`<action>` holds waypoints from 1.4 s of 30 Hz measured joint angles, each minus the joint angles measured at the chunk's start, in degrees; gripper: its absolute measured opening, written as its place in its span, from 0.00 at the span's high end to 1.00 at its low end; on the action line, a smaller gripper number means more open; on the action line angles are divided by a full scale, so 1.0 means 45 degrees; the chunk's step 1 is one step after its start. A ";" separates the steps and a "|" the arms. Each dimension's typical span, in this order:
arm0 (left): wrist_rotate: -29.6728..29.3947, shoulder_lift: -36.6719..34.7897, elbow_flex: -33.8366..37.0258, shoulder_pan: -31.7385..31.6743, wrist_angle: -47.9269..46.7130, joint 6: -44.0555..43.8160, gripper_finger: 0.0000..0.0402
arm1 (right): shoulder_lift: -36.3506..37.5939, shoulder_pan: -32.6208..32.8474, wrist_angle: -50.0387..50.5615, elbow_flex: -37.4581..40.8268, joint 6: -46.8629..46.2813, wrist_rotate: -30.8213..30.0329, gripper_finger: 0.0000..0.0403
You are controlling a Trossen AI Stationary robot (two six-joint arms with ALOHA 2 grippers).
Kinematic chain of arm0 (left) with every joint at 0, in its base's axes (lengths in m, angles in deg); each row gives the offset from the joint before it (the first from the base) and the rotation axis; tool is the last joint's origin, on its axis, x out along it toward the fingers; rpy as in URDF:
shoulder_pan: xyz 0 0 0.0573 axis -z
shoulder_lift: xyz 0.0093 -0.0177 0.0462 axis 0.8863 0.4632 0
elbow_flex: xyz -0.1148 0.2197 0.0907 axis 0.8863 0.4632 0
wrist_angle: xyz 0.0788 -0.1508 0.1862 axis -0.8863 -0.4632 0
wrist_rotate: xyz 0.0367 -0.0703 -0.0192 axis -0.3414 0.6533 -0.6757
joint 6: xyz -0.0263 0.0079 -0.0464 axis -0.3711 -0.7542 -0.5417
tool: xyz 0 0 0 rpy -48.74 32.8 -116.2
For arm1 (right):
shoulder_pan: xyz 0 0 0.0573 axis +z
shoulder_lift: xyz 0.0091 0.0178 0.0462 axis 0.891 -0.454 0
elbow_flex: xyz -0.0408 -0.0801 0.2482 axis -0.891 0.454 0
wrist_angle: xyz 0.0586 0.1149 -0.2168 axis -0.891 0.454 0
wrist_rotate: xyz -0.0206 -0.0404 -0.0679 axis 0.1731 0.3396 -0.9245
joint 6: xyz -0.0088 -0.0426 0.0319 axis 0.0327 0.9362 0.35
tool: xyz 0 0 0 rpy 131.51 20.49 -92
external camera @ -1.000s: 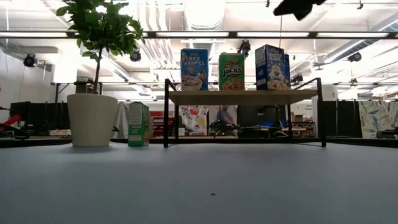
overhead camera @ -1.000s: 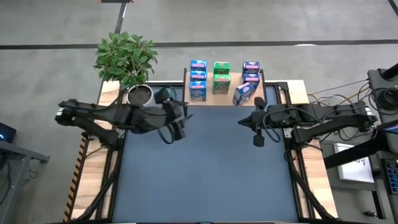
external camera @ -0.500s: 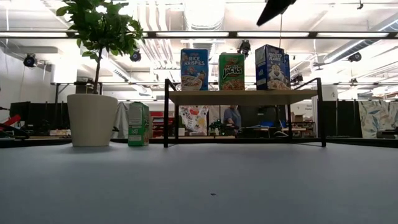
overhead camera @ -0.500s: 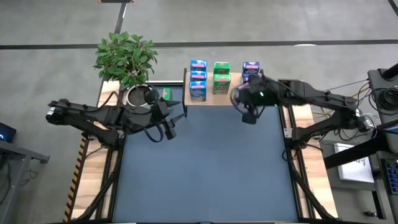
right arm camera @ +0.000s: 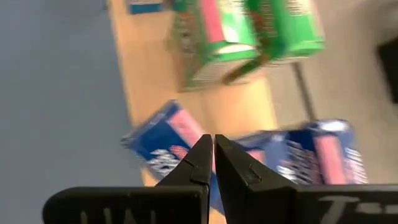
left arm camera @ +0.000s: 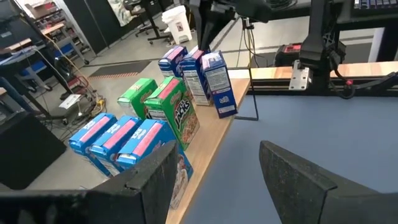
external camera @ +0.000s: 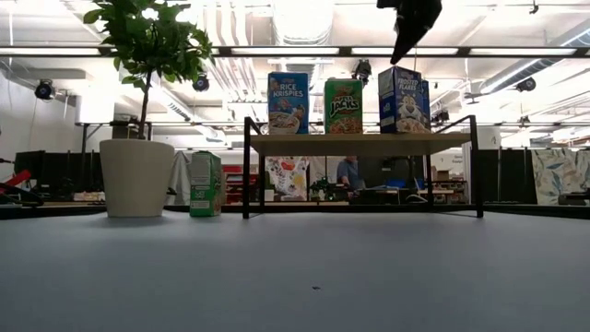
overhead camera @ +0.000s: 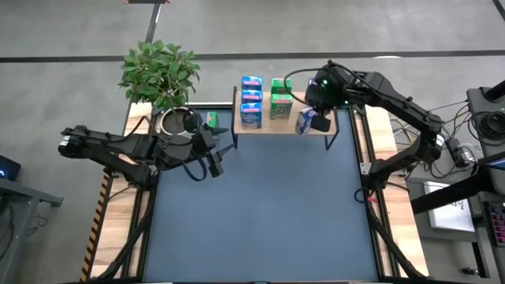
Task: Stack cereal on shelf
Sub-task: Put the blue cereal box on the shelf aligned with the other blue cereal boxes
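Observation:
The shelf [overhead camera: 272,126] [external camera: 359,144] is a light plank on black legs at the table's far edge. Rows of cereal boxes stand on it: light blue [overhead camera: 251,102], green [overhead camera: 280,98] and dark blue [overhead camera: 309,120] [external camera: 402,97], whose front box stands askew. One more green box [external camera: 205,184] stands on the table beside the plant pot. My right gripper [right arm camera: 213,155] [external camera: 398,55] is shut and points down over the dark blue row; the low view shows a small gap above the box top. My left gripper [left arm camera: 217,180] [overhead camera: 213,162] is open over the mat, left of the shelf.
A potted plant [external camera: 136,175] [overhead camera: 162,75] stands at the far left corner, next to the lone green box [overhead camera: 211,120]. The dark blue mat [overhead camera: 260,213] covers the table in front of the shelf. A person [external camera: 348,173] shows in the room behind the shelf.
My right gripper has swung from over the mat's right side toward the far edge, ending above the shelf's right end and its dark blue boxes. My left gripper has drawn back a little toward the table's left, uncovering the green box by the pot.

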 joint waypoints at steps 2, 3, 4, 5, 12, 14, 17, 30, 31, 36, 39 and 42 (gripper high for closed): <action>0.0000 0.0000 0.0000 0.0000 0.0000 0.0013 0.48 | -0.0065 -0.0197 0.0033 0.0138 0.0248 0.0750 0.98; 0.0000 0.0000 0.0001 0.0000 0.0000 0.0017 0.48 | -0.0090 -0.0254 0.0020 0.0217 0.0293 0.0898 0.98; 0.0000 0.0005 0.0005 0.0000 0.0000 0.0018 0.48 | -0.0116 -0.0276 0.0007 0.0291 0.0319 0.0905 0.98; 0.0000 0.0005 0.0005 0.0000 0.0000 0.0018 0.48 | -0.0155 -0.0282 0.0002 0.0357 0.0336 0.0905 0.98; 0.0000 0.0010 0.0010 0.0000 -0.0010 0.0018 0.48 | -0.0387 -0.0292 -0.0147 0.0460 -0.0028 0.0621 0.98; 0.0000 0.0010 0.0010 0.0000 -0.0010 0.0013 0.48 | -0.0412 -0.0297 -0.0151 0.0465 -0.0374 0.0160 0.98; 0.0000 0.0010 0.0010 0.0000 -0.0010 0.0013 0.48 | -0.0393 -0.0316 -0.0076 0.0470 -0.0775 -0.0198 0.98; 0.0000 0.0015 0.0015 0.0000 -0.0010 0.0010 0.48 | -0.0160 -0.0316 0.0806 0.0479 -0.2267 -0.0908 0.98; 0.0000 0.0015 0.0015 0.0000 -0.0010 0.0010 0.48 | -0.0147 -0.0316 0.0856 0.0484 -0.2280 -0.0916 0.98; 0.0000 0.0015 0.0015 0.0000 -0.0010 -0.0016 0.48 | -0.0054 -0.0316 0.1016 0.0489 -0.2920 -0.1446 0.98; 0.0000 0.0015 0.0015 0.0000 -0.0010 -0.0016 0.48 | -0.0013 -0.0316 0.1051 0.0494 -0.3128 -0.1550 0.98; 0.0000 0.0015 0.0019 0.0000 -0.0010 -0.0021 0.48 | 0.0030 -0.0316 0.1056 0.0494 -0.3227 -0.1547 0.98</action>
